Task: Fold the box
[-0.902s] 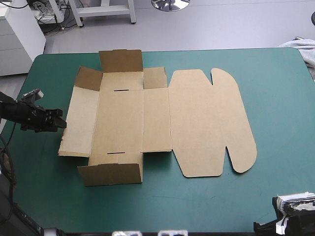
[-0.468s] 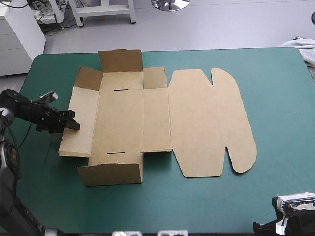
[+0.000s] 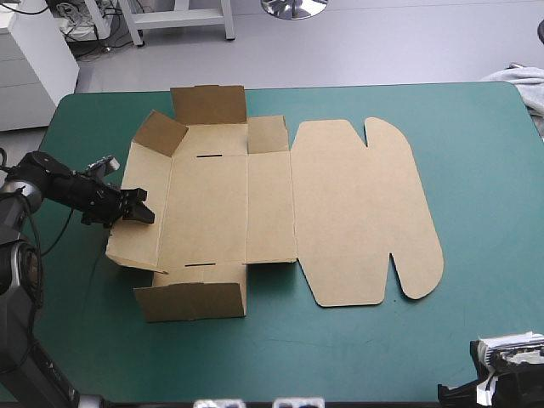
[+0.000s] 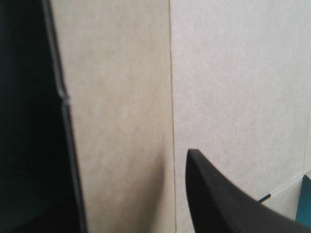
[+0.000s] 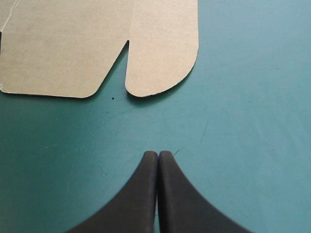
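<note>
The box (image 3: pixel 280 204) lies opened out at the centre and left of the high view, its long axis running left to right across the teal-green table (image 3: pixel 476 323); the lid (image 3: pixel 365 212) with its rounded tabs lies flat toward the right. The side wall (image 3: pixel 140 229) at the box's left end tilts up off the cover. The left gripper (image 3: pixel 138 210) is at that wall's outer edge, by far the nearer arm. Its fingers stand apart: one black finger (image 4: pixel 228 199) lies over the board's inner face just short of the crease, the other is hidden, probably under the wall, so nothing looks clamped; the next move likely turns on swinging this wall rightward over its crease. The right gripper (image 5: pixel 158 154) is closed to one arch and empty, ahead of it a rounded lid tab, well apart.

Earlier the left gripper hung left of the box and the wall lay nearly flat; the upper-left corner flap (image 3: pixel 160 132) has also risen.
</note>
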`<state>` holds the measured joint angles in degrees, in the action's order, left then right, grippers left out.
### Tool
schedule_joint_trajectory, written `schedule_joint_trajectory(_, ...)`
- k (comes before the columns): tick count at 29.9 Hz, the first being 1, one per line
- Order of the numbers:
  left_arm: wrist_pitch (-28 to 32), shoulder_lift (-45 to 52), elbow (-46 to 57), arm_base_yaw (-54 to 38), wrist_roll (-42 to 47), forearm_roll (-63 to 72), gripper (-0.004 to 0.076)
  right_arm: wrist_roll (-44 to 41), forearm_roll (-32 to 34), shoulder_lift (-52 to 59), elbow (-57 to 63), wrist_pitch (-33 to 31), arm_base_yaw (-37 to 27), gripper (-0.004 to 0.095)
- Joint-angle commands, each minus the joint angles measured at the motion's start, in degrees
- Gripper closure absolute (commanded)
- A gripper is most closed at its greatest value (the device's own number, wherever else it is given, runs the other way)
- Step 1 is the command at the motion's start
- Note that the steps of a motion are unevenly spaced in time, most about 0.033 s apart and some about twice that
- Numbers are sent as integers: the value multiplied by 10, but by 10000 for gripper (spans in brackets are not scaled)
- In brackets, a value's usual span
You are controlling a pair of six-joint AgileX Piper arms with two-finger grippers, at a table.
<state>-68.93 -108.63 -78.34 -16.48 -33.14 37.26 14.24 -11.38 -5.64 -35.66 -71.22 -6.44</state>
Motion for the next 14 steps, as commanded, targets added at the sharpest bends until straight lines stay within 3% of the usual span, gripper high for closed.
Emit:
schedule_joint_trajectory(1, -32, 22, -11, 4, 17, 29, 521, 0, -5, -10, -11, -5, -1, 927)
schedule_joint_trajectory(4, -30, 22, -11, 4, 17, 35, 713, 0, -5, -10, -11, -5, -1, 927)
schedule_joint_trajectory(5, -28, 22, -13, 4, 16, 39, 731, 0, -5, -10, -11, -5, -1, 927)
schedule_joint_trajectory(14, -23, 34, -59, 8, 5, 34, 734, 2, -4, -10, -11, -5, -1, 927)
